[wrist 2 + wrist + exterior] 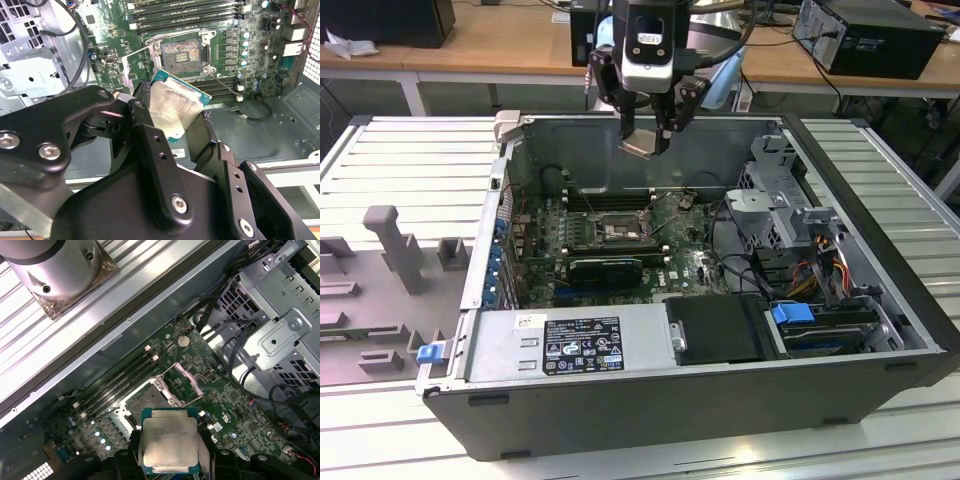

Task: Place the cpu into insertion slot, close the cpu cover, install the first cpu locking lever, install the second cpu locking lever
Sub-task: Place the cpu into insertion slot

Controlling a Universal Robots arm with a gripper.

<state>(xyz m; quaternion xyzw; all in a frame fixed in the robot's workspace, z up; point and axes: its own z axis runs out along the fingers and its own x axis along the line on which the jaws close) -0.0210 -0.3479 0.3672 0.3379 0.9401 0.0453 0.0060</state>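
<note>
Gripper [645, 142] is clamped on the cpu [170, 445], held in air above the open case [720, 400]. Below, the insertion slot [145, 401] lies uncovered at the middle of the motherboard [235, 405], cpu cover [182, 381] raised alongside. Likely hazard: a tilted or offset descent could bend socket contacts.

- Honestly, we can't read any of the print here.
- Black sticker [582, 345] on the grey housing [645, 340] in the exterior view: rows of white print and symbols, too small for us.
- Small white sticker [530, 322] just beside it: same deal.
- cpu [170, 444] face: faint marks, unreadable.
</note>
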